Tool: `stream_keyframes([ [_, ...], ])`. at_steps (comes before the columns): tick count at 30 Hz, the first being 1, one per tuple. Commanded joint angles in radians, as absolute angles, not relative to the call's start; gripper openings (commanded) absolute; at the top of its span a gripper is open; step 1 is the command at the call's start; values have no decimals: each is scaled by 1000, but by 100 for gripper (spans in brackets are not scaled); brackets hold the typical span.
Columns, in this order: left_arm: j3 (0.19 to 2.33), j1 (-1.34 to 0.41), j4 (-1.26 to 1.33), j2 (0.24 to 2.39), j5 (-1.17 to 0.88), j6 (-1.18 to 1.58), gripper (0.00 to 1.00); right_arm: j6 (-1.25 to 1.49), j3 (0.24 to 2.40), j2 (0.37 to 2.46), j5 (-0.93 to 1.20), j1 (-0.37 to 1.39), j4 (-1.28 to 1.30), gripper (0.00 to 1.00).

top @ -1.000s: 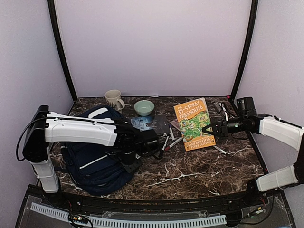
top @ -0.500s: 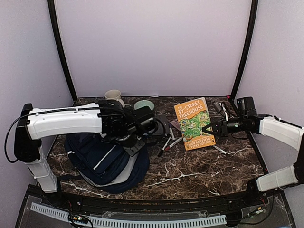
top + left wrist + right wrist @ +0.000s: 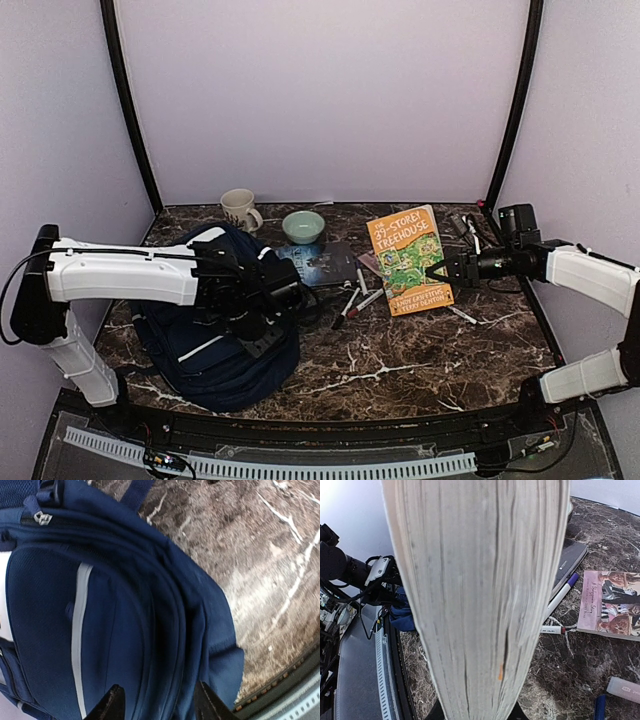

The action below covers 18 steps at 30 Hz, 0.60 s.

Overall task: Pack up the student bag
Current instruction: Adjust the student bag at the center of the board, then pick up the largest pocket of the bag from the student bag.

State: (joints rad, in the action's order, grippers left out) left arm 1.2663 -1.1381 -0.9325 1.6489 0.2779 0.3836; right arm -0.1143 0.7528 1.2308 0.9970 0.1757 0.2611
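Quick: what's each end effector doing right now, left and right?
Left end effector: open, fingers apart over the backpack, holding nothing.
Right end effector: closed on the orange book.

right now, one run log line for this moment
left gripper: open over student bag | right gripper: shut on orange book | orange book: outside student bag

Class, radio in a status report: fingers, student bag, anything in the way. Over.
Left fingers open over student bag, not gripping. Right fingers shut on orange book. Markers, dark book between bag and it. Over.
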Motion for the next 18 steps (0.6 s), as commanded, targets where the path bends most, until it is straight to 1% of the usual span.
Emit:
stream_keyframes([
  [1, 1197, -1144, -945, 1538, 158, 435, 51, -111, 755, 1229, 1042, 172, 181, 0],
  [6, 1129, -1144, -928, 1471, 67, 445, 53, -109, 755, 1235, 1049, 172, 179, 0],
  [11, 1083, -1144, -902, 1492, -17, 429, 54, -104, 756, 1242, 1056, 172, 174, 0],
  [15, 1089, -1144, -901, 1540, 55, 420, 53, -103, 756, 1238, 1054, 172, 177, 0],
  [18, 1109, -1141, -902, 1577, 136, 411, 50, -102, 754, 1231, 1050, 173, 179, 0],
])
